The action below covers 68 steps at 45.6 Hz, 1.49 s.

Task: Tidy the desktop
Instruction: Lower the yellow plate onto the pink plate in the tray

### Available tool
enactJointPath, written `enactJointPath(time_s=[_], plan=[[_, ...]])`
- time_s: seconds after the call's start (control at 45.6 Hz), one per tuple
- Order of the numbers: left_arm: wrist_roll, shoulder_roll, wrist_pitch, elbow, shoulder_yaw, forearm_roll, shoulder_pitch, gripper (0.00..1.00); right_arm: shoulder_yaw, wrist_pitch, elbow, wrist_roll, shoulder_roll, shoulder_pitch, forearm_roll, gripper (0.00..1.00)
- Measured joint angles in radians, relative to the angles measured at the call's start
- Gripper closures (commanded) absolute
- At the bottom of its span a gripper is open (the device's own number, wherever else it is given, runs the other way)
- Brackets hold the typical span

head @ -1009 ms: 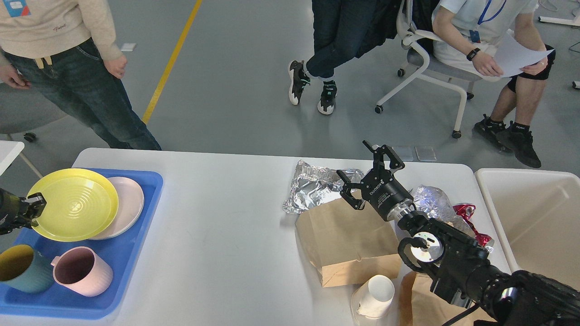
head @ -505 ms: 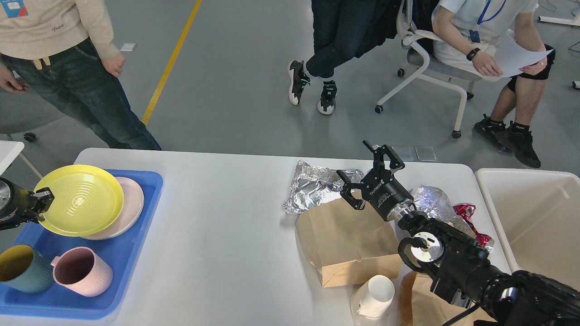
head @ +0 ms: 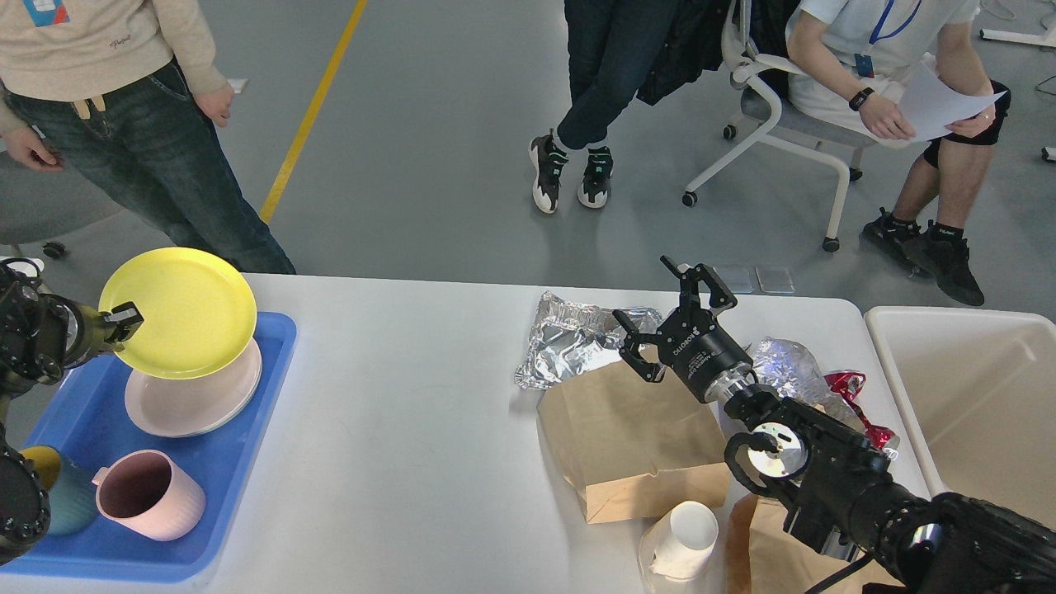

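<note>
left gripper (head: pixel 125 318) pinching the yellow plate (head: pixel 183 312) by its rim, tilted above the pink plate (head: pixel 194 400)
right gripper (head: pixel 678 307), fingers spread, hovering over foil (head: pixel 569 338) and paper bag (head: pixel 631 437) littering the desktop (head: pixel 396 412), probably to bin them

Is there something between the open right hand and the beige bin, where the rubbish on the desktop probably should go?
Yes. Between the right hand and the beige bin lie crumpled foil and a red wrapper near the desktop edge; these are low, so lifting over them seems possible.
</note>
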Motion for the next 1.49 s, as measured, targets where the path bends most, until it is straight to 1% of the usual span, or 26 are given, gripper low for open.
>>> enactJointPath(time_s=[0.11,0.219,0.57,0.878,1.075,1.36,1.492], plan=[[0.0,-0.024,0.0,-0.005,0.003,0.001,0.0,1.0,0.0,0.0,0.0,0.0,0.0,0.0,0.0,0.0],[0.003,-0.035,-0.02,-0.006,0.002,0.002,0.003,1.0,0.0,0.0,0.0,0.0,0.0,0.0,0.0,0.0],[0.012,-0.023,-0.061,-0.006,-0.002,0.001,0.03,1.0,0.0,0.0,0.0,0.0,0.0,0.0,0.0,0.0],[0.012,-0.016,-0.074,-0.006,-0.012,0.001,0.05,1.0,0.0,-0.001,0.0,0.0,0.0,0.0,0.0,0.0],[0.011,-0.013,-0.075,-0.006,-0.023,0.001,0.052,0.87,0.0,-0.001,0.0,0.0,0.0,0.0,0.0,0.0],[0.008,-0.012,-0.067,-0.006,-0.024,0.001,0.052,0.65,0.0,0.0,0.0,0.0,0.0,0.0,0.0,0.0],[0.011,-0.011,-0.065,-0.006,-0.024,0.001,0.052,0.58,0.0,0.0,0.0,0.0,0.0,0.0,0.0,0.0]])
